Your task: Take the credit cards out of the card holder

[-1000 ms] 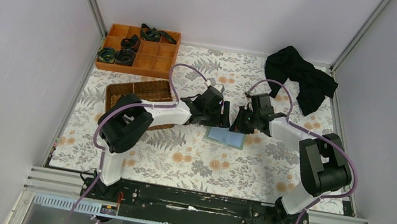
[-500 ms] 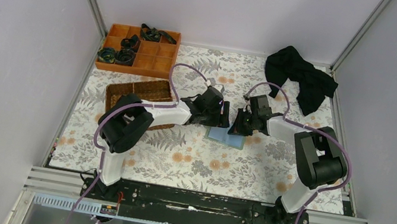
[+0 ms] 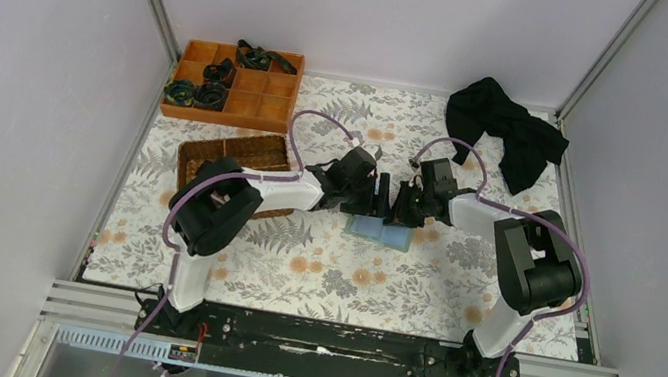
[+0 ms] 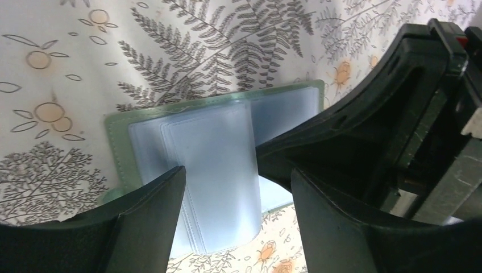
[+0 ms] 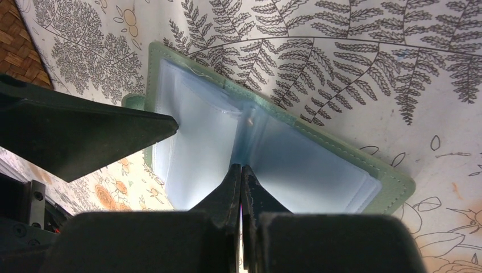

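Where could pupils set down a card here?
Free: the floral-cloth strip between the open teal folding card holder and the arm bases; the back patch between the orange divided tray and the black cloth. Crowded: the centre, where the left pincer and right pincer meet over the holder, and beside the brown wicker basket.

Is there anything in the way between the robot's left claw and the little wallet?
Nothing loose. The left gripper hangs open right above the open card holder. Only the right gripper, shut, has its tip at the holder's fold, between the left one's fingers, so they crowd each other there.
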